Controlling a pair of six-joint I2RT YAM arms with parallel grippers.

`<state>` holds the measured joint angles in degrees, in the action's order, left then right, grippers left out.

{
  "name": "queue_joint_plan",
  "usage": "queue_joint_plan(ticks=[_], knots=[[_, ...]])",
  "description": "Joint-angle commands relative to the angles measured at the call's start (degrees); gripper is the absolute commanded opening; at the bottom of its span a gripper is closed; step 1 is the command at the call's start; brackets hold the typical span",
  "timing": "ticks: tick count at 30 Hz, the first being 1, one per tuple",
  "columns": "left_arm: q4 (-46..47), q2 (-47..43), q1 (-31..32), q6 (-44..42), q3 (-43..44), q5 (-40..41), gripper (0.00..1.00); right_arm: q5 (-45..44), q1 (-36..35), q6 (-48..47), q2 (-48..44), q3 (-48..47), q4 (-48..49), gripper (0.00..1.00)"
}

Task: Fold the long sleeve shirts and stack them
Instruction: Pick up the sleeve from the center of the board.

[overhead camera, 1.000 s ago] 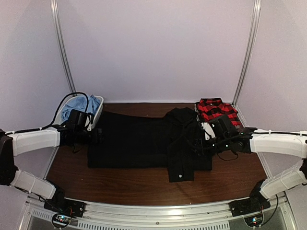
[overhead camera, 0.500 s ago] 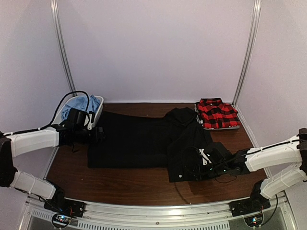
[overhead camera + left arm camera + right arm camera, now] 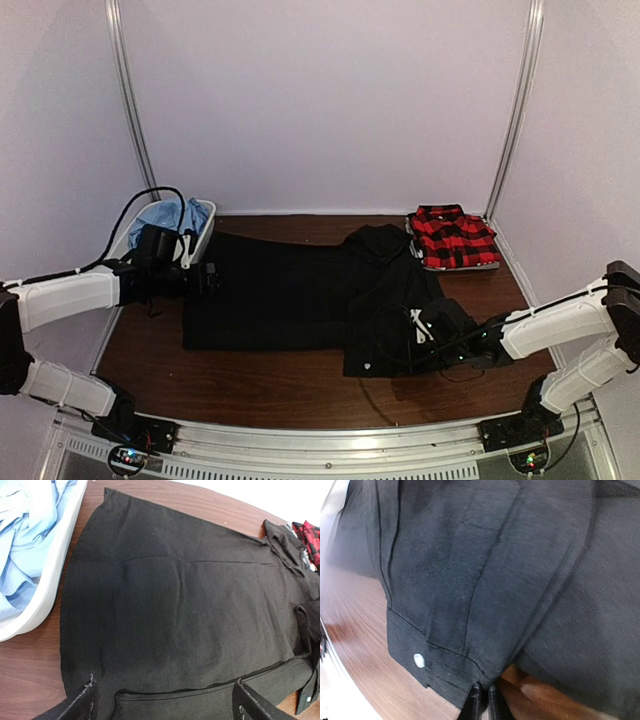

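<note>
Black shirt (image 3: 290, 290) spread flat across mid-frame of the top view, collar toward the right, one sleeve folded down over its right part, cuff (image 3: 437, 662) at lower centre. One white button (image 3: 419, 660) shows on that cuff. Right pincer (image 3: 481, 702) low at lower right of the shirt, fingers pressed together on the cuff's edge. Left pincer (image 3: 165, 706) at the shirt's left end, fingers spread wide over the hem, nothing between them. Worktop (image 3: 290, 385) is dark brown wood and carries everything. Plaid shirt (image 3: 453, 238), red and black, folded, sits upper right, just beyond the black collar. Light blue shirt (image 3: 165, 218) lies crumpled in a white bin (image 3: 207, 228) upper left, beside the left arm. Count: three shirts, one bin, two pincers.
</note>
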<state>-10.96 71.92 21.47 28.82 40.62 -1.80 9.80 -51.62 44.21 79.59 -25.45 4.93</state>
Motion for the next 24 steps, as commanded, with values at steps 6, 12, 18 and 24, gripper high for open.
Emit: queue_joint_plan(ticks=[6,12,18,24], knots=[[3.9,-2.1,0.1,1.2,-0.2,-5.9,0.98,-7.6,0.7,-1.3,-15.2,-4.4,-10.4,0.00],[5.3,-2.9,0.0,2.3,-1.0,-8.6,0.98,-8.1,3.4,-2.6,-22.0,-7.2,-16.2,0.00],[6.8,-3.5,0.0,2.3,-1.2,-11.4,0.98,-8.3,7.1,-5.9,-24.0,-12.6,-18.9,0.00],[8.0,-2.5,0.0,1.7,-1.2,-15.3,0.98,-3.5,15.8,-12.3,-21.2,-25.5,-21.9,0.00]])
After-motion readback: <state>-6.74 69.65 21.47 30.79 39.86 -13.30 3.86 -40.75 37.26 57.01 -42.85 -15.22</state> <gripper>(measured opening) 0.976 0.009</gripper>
